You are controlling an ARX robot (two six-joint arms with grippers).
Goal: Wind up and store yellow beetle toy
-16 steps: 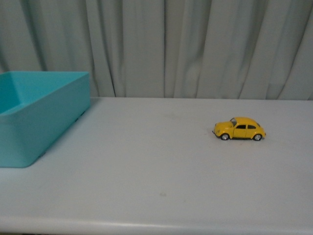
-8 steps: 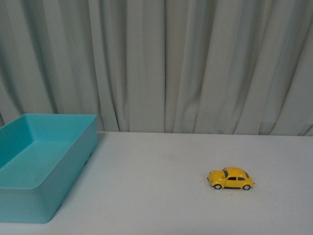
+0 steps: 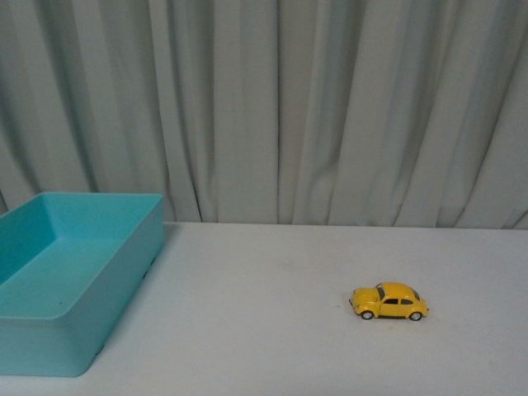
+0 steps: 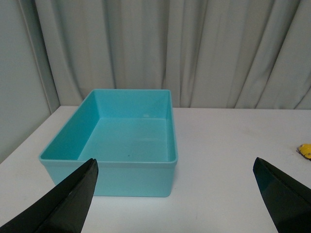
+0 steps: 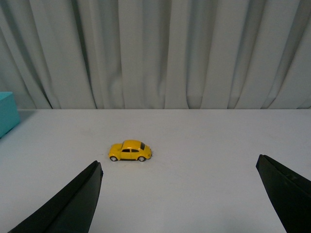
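Here the yellow beetle toy (image 3: 388, 302) stands on its wheels on the white table (image 3: 264, 338), well apart from the teal bin (image 3: 49, 342); left gripper (image 4: 174, 167) spread wide before the bin; right gripper (image 5: 179, 167) spread wide before the toy.

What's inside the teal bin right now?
Nothing visible: the bin's floor looks bare in the left wrist view. Its near wall hides a strip of floor.
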